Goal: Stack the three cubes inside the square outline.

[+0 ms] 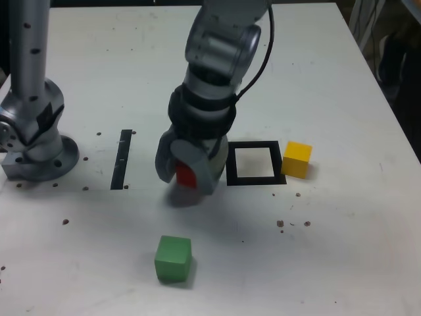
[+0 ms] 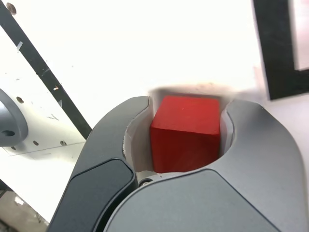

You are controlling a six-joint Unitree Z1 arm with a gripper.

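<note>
My gripper (image 1: pixel 187 176) points down at the table, just to the exterior view's left of the square outline (image 1: pixel 231 164). It is shut on the red cube (image 1: pixel 185 174). The wrist view shows both jaws pressed against the sides of the red cube (image 2: pixel 186 133), which sits low over the white table. Part of the square outline (image 2: pixel 275 48) shows in that view too. The yellow cube (image 1: pixel 297 159) rests against the outline's outer edge on the exterior view's right. The green cube (image 1: pixel 173 258) lies alone nearer the table's front edge. Nothing sits inside the outline.
A narrow black strip (image 1: pixel 122 158) lies to the exterior view's left of the gripper. The arm's grey base (image 1: pixel 36 145) stands beyond it at the far left. Small dark specks dot the white table (image 1: pixel 329 250).
</note>
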